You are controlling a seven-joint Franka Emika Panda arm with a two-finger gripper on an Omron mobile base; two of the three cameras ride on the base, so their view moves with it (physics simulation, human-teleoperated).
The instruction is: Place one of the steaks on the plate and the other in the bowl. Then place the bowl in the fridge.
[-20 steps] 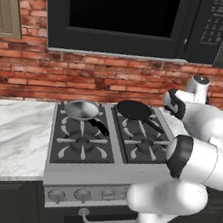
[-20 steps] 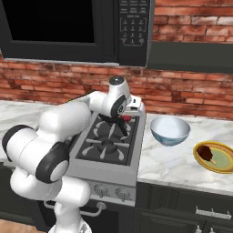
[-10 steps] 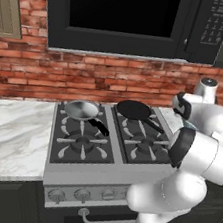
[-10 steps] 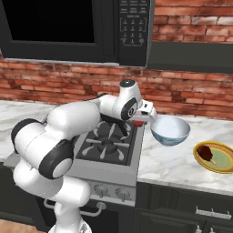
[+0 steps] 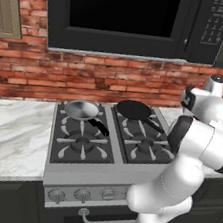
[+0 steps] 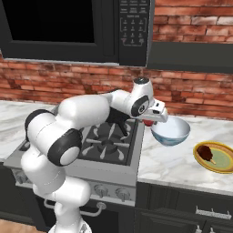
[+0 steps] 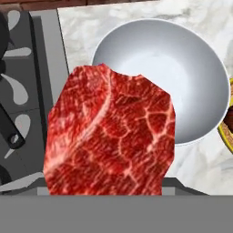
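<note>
My gripper (image 6: 153, 119) is shut on the bright red steak (image 7: 111, 136), which hangs over the stove's right edge at the left rim of the bowl (image 6: 170, 131). In the hand view the raw, marbled steak hides my fingertips, and the pale blue-grey bowl (image 7: 177, 77) lies empty just beyond it. A bit of red steak (image 6: 148, 122) peeks out under the hand in the right base view. The dark brown steak (image 6: 205, 152) lies on the yellow-olive plate (image 6: 220, 160), on the counter right of the bowl. The fridge is out of view.
A silver frying pan (image 5: 81, 110) and a black frying pan (image 5: 134, 109) sit on the stove's rear burners (image 5: 99, 139). A microwave (image 5: 132, 18) hangs above against the brick wall. Marble counter (image 5: 12, 131) runs to the left of the stove and to the right (image 6: 175, 166).
The arm has swung to the right, carrying the red steak from above the stove's back burners to the near rim of the bowl. Bowl, plate and pans have stayed put.
</note>
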